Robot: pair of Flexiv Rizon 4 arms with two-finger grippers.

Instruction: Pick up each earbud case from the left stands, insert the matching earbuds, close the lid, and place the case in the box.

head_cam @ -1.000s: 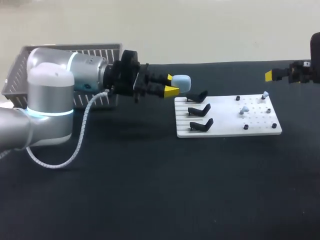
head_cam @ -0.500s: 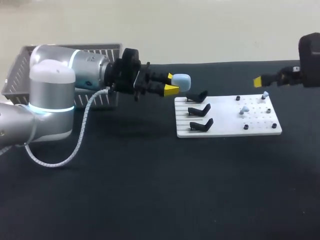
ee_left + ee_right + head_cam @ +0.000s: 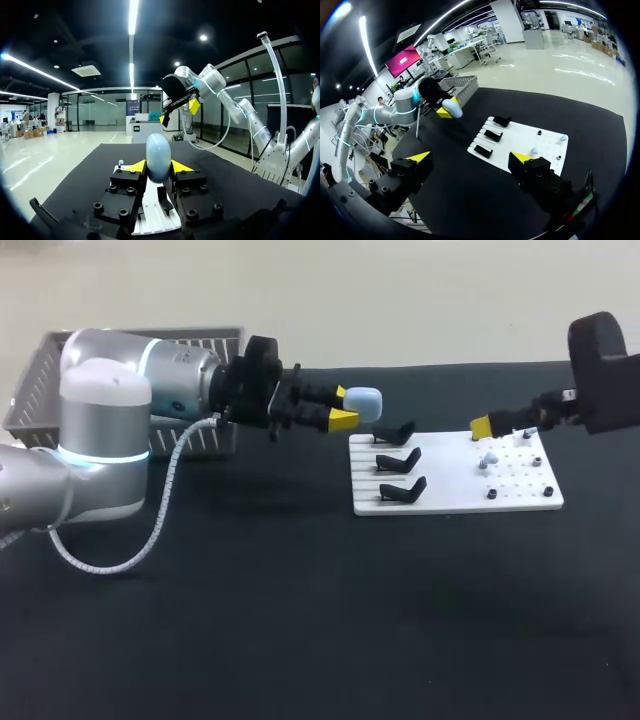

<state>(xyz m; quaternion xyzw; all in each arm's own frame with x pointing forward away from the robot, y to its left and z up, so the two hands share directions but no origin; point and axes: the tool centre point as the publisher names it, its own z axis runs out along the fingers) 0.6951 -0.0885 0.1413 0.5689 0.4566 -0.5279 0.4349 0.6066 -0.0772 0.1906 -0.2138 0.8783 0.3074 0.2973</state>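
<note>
A light-blue earbud case (image 3: pixel 364 401) hangs in the air just left of the white board (image 3: pixel 455 498), and my left gripper (image 3: pixel 343 409) is shut on it. In the left wrist view the case (image 3: pixel 158 157) stands upright between the yellow fingertips (image 3: pixel 136 166). Three black stands (image 3: pixel 398 460) on the board's left side hold nothing. Two pale earbuds (image 3: pixel 488 458) sit on the pegged right side. My right gripper (image 3: pixel 488 426) hovers over that side, open, with nothing between its fingers (image 3: pixel 420 157). The board (image 3: pixel 520 142) lies ahead of it.
A grey slatted basket (image 3: pixel 40 380) stands at the back left behind my left arm, also seen as the basket (image 3: pixel 460 85) in the right wrist view. Small black pegs (image 3: pixel 492 494) dot the board's right half. Black tabletop (image 3: pixel 320 620) stretches in front.
My right arm has come in from the right edge and now reaches over the board's right side. The left arm holds the case in almost the same place.
</note>
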